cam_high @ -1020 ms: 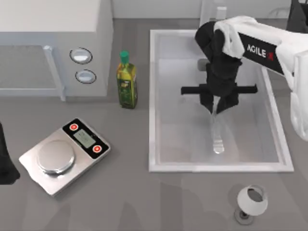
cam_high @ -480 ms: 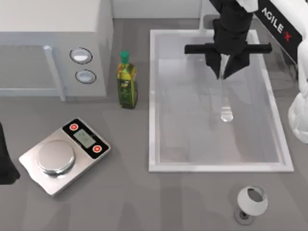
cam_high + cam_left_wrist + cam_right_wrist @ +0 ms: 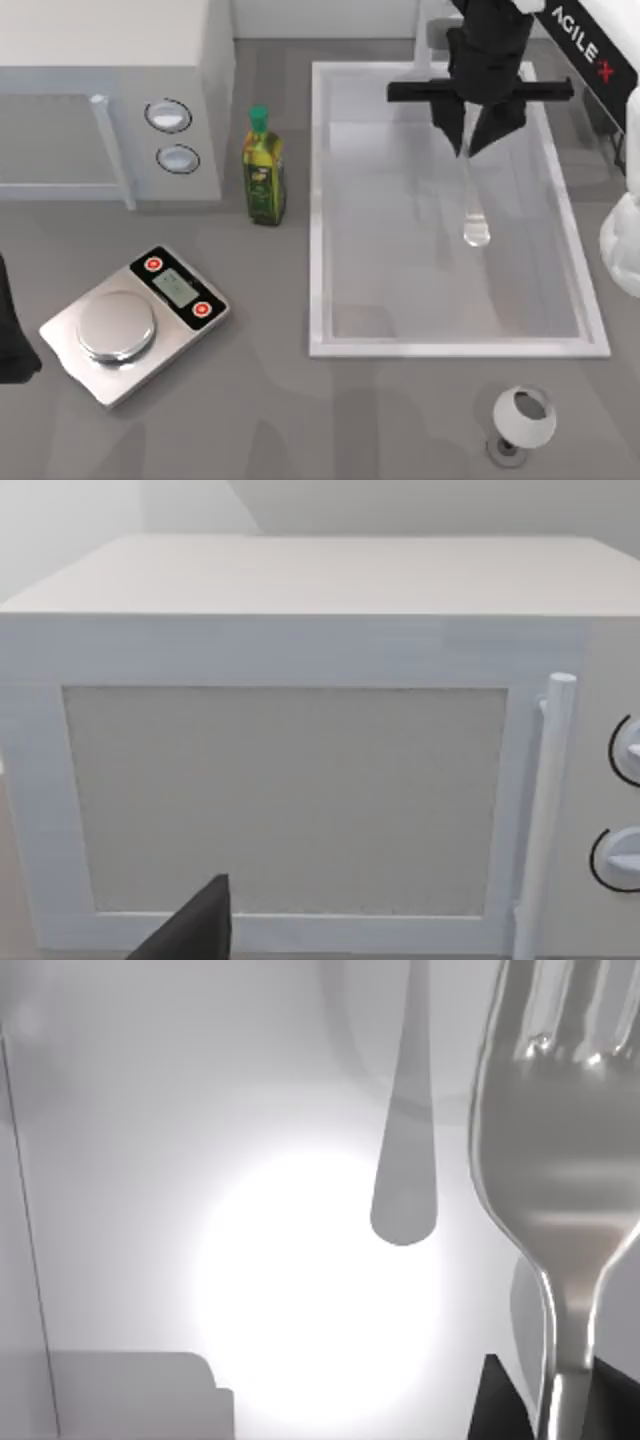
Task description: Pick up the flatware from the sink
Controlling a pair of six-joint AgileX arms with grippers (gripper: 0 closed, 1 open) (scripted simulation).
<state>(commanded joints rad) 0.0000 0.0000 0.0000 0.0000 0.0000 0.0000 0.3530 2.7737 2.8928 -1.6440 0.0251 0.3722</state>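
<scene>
The flatware is a shiny silver fork (image 3: 472, 205), hanging handle-down over the far half of the white sink (image 3: 318, 200). My right gripper (image 3: 467, 148) is shut on its tine end, well above the basin floor. In the right wrist view the fork's tines and neck (image 3: 560, 1190) stand close up between dark fingertips (image 3: 500, 1405), and its grey shadow (image 3: 405, 1180) falls on the pale sink floor. My left gripper (image 3: 10, 335) is parked at the table's left edge, facing the microwave.
A white microwave (image 3: 110, 90) (image 3: 300, 780) stands at the back left. A green oil bottle (image 3: 264, 170) is just left of the sink. A silver kitchen scale (image 3: 130, 325) lies front left, and a white cup (image 3: 523, 420) sits in front of the sink.
My right gripper has risen with the fork and carried it from the sink's middle toward the back. In the last half second it drifted slightly right. The left arm stayed still.
</scene>
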